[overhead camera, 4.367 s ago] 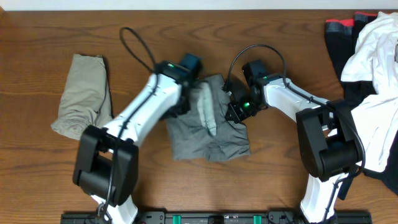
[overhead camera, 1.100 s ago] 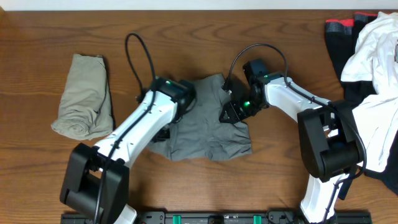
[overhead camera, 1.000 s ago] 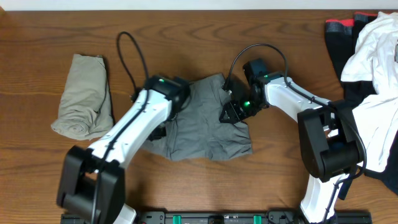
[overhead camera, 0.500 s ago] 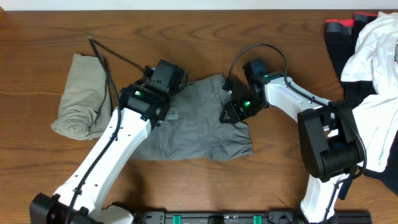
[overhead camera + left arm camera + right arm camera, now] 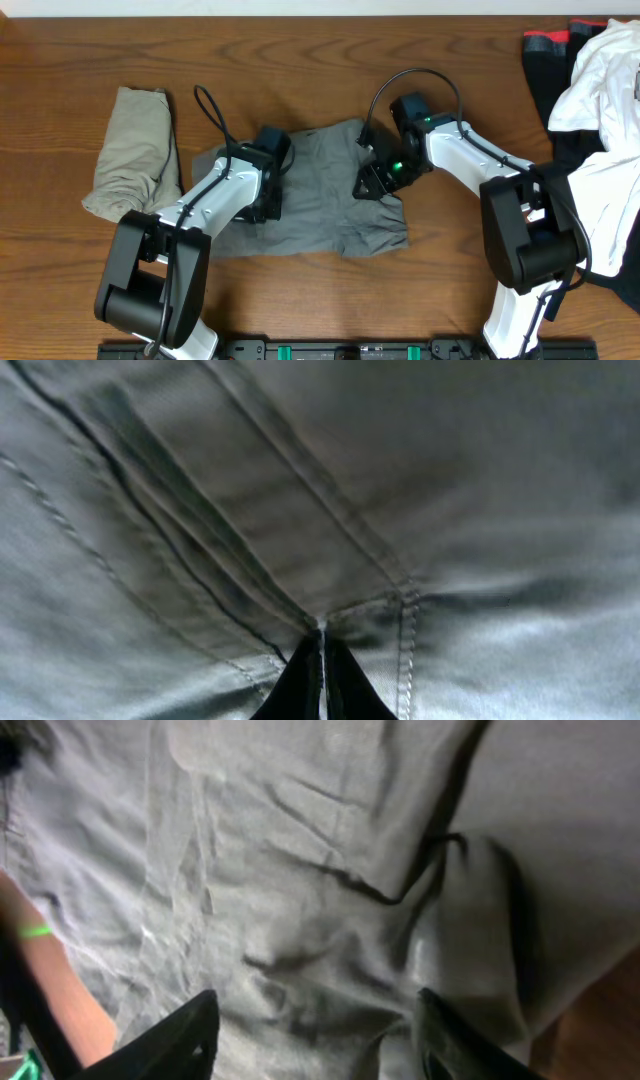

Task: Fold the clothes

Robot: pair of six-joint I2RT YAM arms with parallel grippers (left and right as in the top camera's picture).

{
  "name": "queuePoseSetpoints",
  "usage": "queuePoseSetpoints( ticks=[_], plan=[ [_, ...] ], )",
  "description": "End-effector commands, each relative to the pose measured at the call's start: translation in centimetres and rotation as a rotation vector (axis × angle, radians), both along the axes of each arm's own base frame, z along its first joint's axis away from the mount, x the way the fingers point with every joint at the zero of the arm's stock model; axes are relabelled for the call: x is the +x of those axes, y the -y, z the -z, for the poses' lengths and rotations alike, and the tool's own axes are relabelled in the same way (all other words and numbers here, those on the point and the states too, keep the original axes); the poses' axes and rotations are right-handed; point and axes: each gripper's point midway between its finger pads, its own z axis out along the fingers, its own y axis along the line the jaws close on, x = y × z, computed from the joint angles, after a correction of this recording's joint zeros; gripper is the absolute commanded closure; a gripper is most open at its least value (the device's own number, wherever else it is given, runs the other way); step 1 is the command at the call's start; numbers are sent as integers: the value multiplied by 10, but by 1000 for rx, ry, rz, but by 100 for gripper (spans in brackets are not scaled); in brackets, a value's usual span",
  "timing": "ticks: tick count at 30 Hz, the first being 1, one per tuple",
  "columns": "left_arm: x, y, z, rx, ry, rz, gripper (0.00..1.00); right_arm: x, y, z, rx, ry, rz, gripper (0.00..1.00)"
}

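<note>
The left gripper [image 5: 321,652] pinches shut on the grey shorts [image 5: 330,205] at nine o'clock — the right gripper [image 5: 315,1005] gapes open at three o'clock.

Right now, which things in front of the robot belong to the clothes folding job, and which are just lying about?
Part of the job:
- grey shorts, spread out in the middle
- khaki shorts, folded into a bundle at the left

Just lying about:
- white garment, heaped at the far right
- black garment with red band, partly under that heap

Grey shorts [image 5: 325,205] are lying spread mid-table, the left gripper [image 5: 262,203] resting on their left part, the right gripper [image 5: 368,186] on their right.
</note>
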Motion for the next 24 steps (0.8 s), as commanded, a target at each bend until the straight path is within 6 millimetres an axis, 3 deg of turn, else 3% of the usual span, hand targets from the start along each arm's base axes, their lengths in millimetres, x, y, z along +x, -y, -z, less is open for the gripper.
queuePoseSetpoints(
  ticks=[1,3,6,12,19,24],
  plan=[
    [6,7,2,-33,14,-3,94,21,16,-28,-139,154,-27,36],
    [8,8,2,-40,23,-4,94,22,16,-44,-179,184,-31,36],
    [9,12,2,-61,23,-5,94,14,5,-52,-188,185,-67,40],
    [4,33,3,-177,-10,1,94,4,-2,-44,-313,216,-95,40],
    [2,35,3,-185,-17,4,94,-10,-21,-31,-372,229,-160,34],
    [0,37,3,-200,-26,2,94,-13,-21,-7,-438,213,-194,34]
  ],
)
